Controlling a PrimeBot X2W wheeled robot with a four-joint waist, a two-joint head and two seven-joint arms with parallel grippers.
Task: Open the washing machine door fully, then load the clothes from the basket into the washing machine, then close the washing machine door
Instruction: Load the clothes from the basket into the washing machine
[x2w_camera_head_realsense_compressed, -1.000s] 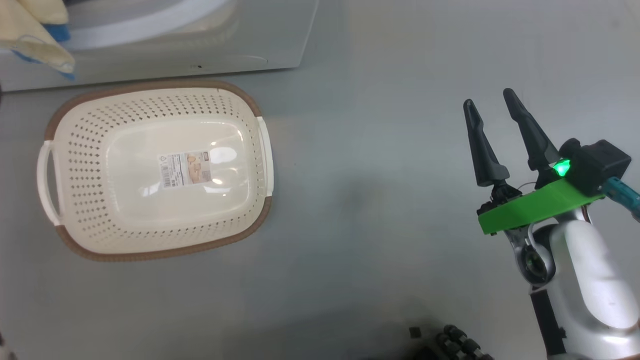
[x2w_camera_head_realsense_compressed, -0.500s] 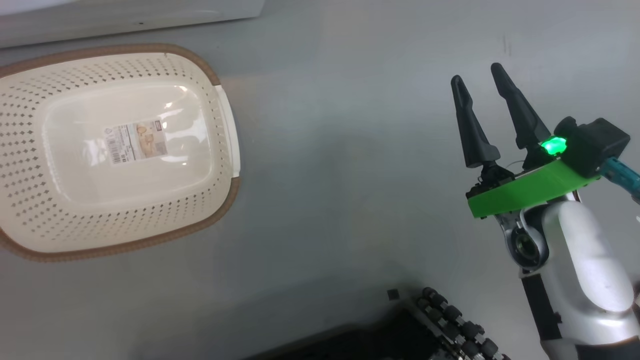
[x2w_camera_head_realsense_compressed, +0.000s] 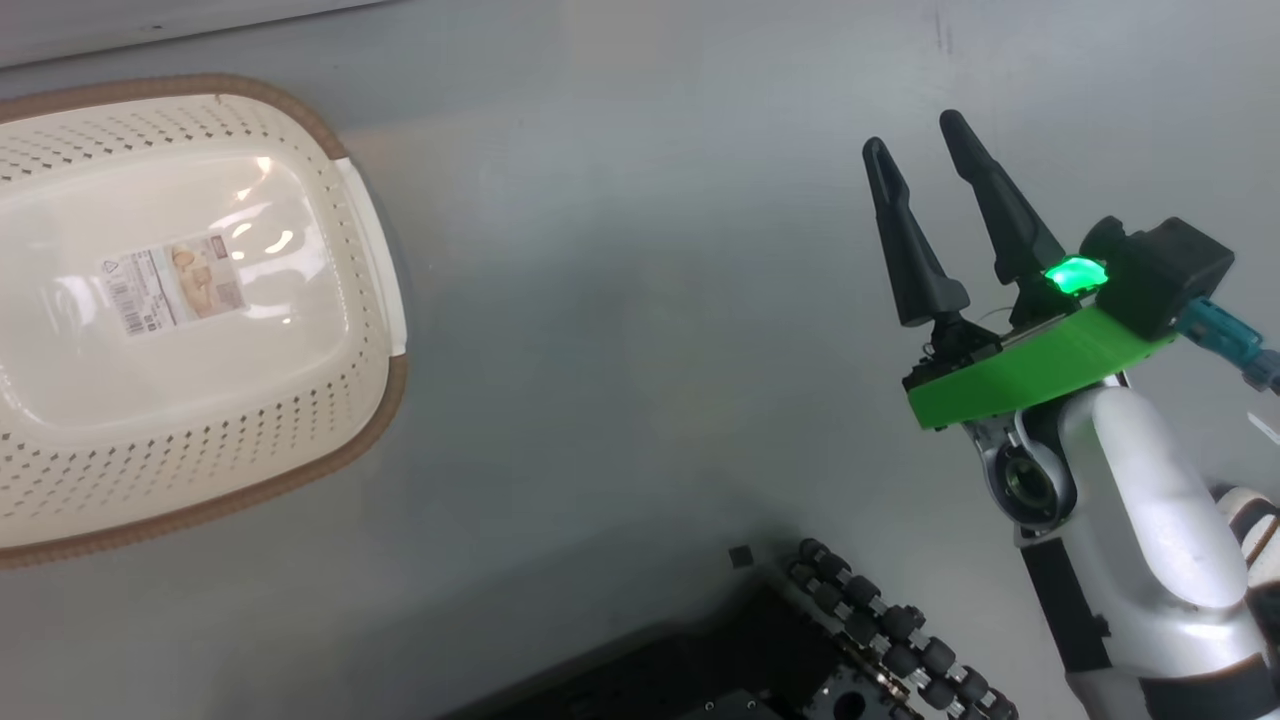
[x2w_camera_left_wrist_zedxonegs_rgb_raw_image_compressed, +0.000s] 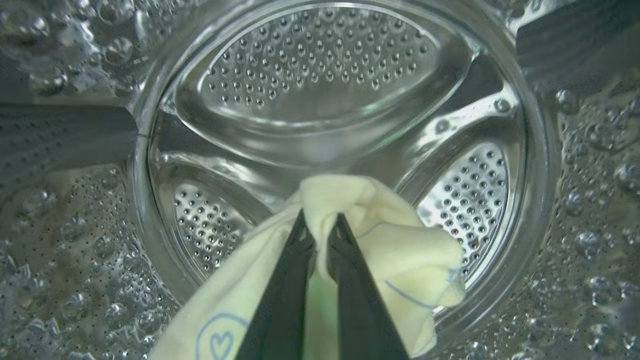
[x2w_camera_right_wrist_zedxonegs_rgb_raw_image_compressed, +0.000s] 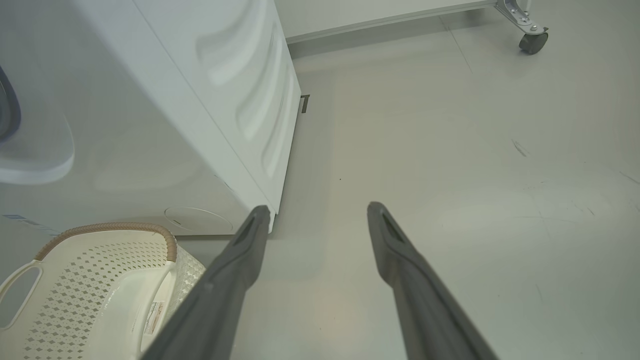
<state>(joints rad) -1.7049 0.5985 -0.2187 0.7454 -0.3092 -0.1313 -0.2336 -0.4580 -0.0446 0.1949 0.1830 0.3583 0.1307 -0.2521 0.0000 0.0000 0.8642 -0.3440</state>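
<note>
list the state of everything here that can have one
basket, upright on the floor, empty as far as seen
pale yellow garment, pinched by the left hand, hanging inside the drum
left hand, shut on the garment
right hand, open, holding nothing, above bare floor
steel drum, open to reach, left hand inside it
green light by the right hand, lit

The basket (x2w_camera_head_realsense_compressed: 200, 470) is cream, its walls patterned with rows of small diamond holes, with a brown woven-look rim and a white handle. Its label (x2w_camera_head_realsense_compressed: 170, 283) is white with what looks like a tan picture. The clothes (x2w_camera_left_wrist_zedxonegs_rgb_raw_image_compressed: 400, 250) are pale yellow with thin blue lines (one draws a heart). The washing machine (x2w_camera_right_wrist_zedxonegs_rgb_raw_image_compressed: 150, 100) is white outside, its drum (x2w_camera_left_wrist_zedxonegs_rgb_raw_image_compressed: 320, 65) shiny steel peppered with round holes. The right gripper (x2w_camera_head_realsense_compressed: 912, 132) has black fingers on a bright green mount.
</note>
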